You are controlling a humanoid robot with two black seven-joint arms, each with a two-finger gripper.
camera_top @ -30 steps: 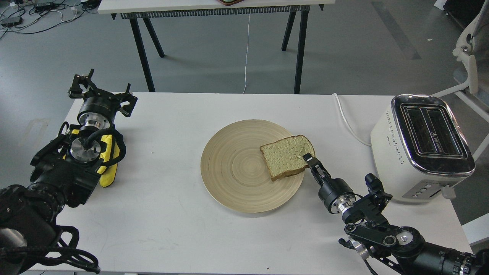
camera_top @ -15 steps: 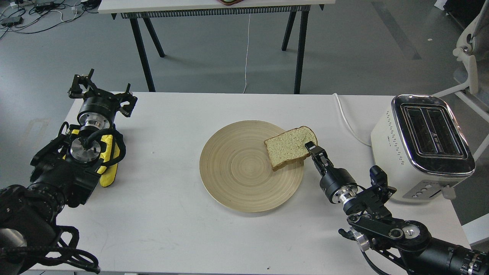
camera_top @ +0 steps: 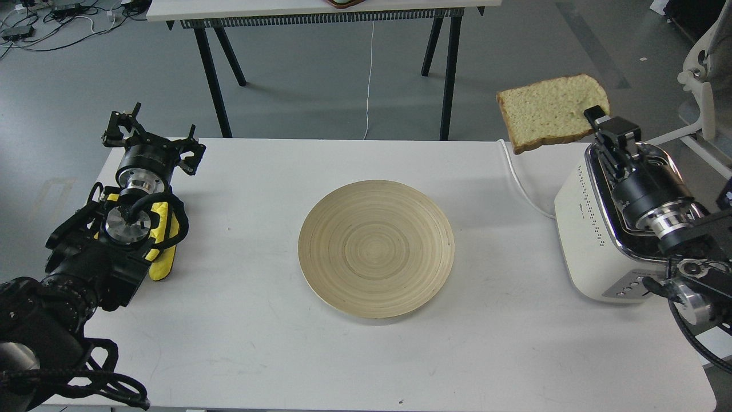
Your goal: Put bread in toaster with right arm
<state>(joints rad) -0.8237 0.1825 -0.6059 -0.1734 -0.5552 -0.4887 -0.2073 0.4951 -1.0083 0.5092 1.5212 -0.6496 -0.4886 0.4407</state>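
Note:
My right gripper (camera_top: 596, 116) is shut on the right edge of the bread (camera_top: 549, 111). It holds the pale tan slice high in the air, roughly flat, up and to the left of the toaster's far end. The cream-white toaster (camera_top: 586, 229) with a chrome top stands at the table's right edge; my right arm crosses over its slots and hides most of them. My left gripper (camera_top: 123, 126) rests at the table's far left corner, seen small and dark.
A round wooden plate (camera_top: 376, 247) lies bare in the middle of the white table (camera_top: 257, 320). The toaster's white cord (camera_top: 517, 177) runs off the back edge. A second table stands behind, and a white chair (camera_top: 706, 86) at the right.
My right gripper lifted the bread off the plate and carried it up and to the right, above the toaster's far end. The plate is now bare. The left arm has not moved.

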